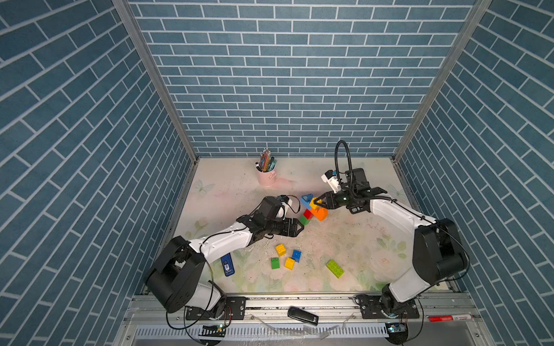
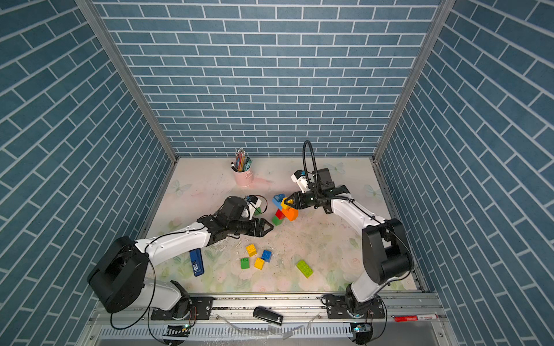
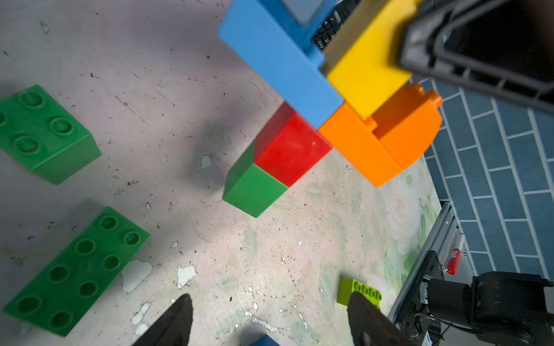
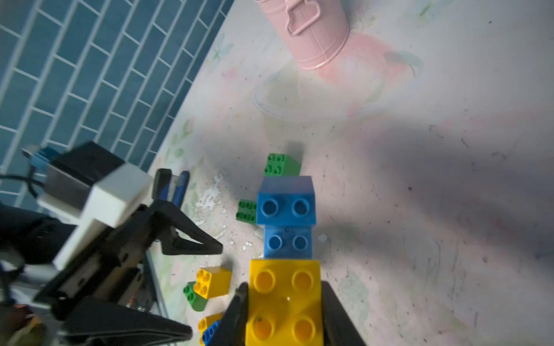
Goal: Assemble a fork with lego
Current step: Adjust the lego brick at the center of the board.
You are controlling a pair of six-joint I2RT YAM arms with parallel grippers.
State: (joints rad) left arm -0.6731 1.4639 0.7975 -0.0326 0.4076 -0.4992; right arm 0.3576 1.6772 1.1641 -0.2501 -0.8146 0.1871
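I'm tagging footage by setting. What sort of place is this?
Probably a robot test cell dressed as a playroom, not a real home: blue brick-pattern panels box in a floral tabletop, two arms are bolted to an aluminium rail, with lego bricks and a pink pencil cup as props.

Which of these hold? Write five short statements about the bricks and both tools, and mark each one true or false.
1. The right tool is shut on the yellow brick of the joined bricks. True.
2. The left tool grips a brick. False: it is open and empty, apart from the joined bricks.
3. The pink cup stands upright with pencils in it. True.
4. The lime brick is joined to the others. False: it lies alone on the table.
5. A small blue brick lies loose on the table. True.
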